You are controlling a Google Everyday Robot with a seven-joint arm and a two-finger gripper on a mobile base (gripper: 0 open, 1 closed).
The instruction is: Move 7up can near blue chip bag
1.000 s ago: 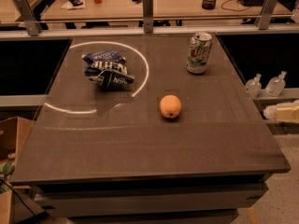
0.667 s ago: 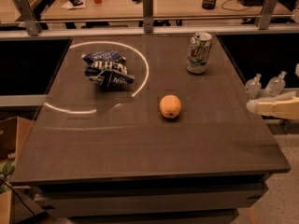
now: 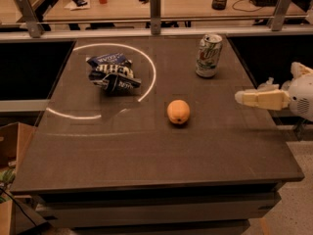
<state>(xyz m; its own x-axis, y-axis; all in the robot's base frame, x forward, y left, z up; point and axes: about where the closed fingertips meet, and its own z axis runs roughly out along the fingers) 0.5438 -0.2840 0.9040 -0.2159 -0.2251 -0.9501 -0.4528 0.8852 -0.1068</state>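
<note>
The 7up can (image 3: 209, 56) stands upright at the far right of the bench (image 3: 146, 151), well apart from the blue chip bag (image 3: 113, 74), which lies crumpled at the far left inside a bright ring of light. The can's long axis is vertical, silver top up, printed side toward the camera. Judgement: thin aluminium, light, with a smooth curved wall that may slip; it would dent under a hard squeeze and tip if knocked high. The best hold is from the side, across the body at about mid-height, with moderate pressure. The bag is soft foil and lies flat, its long side running roughly left to right. An orange (image 3: 178, 111) sits nearer the front, between the two but off the direct line. The pincer (image 3: 242, 98) hovers over the bench's right edge, pointing left, nearer the camera than the can and not touching it; it is fully apart.
</note>
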